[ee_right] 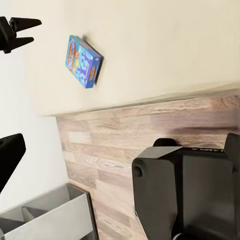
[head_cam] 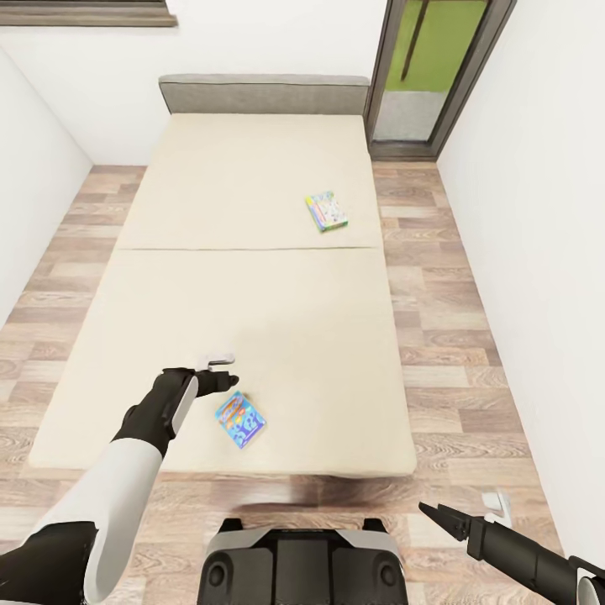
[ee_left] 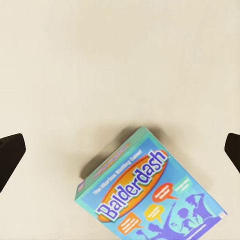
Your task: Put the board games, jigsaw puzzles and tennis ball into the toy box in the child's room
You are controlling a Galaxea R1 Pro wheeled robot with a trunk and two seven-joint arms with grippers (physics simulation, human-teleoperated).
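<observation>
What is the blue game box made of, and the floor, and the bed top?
The blue Balderdash box looks like printed cardboard, smooth and slightly glossy with sharp folded edges. The floor looks like wood planks: brown grain and board seams, though it may be laminate. The bed top looks like plain matte cream fabric, with no sheen.

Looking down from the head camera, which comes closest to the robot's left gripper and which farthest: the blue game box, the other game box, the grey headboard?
1. Blue Balderdash box, just beside the left gripper, near the bed's foot.
2. Second game box, farther up the bed, toward its right edge.
3. Grey headboard, at the far end.

Cream bed (head_cam: 252,319) — two board games: blue (head_cam: 241,418), green-white (head_cam: 327,211).
</observation>
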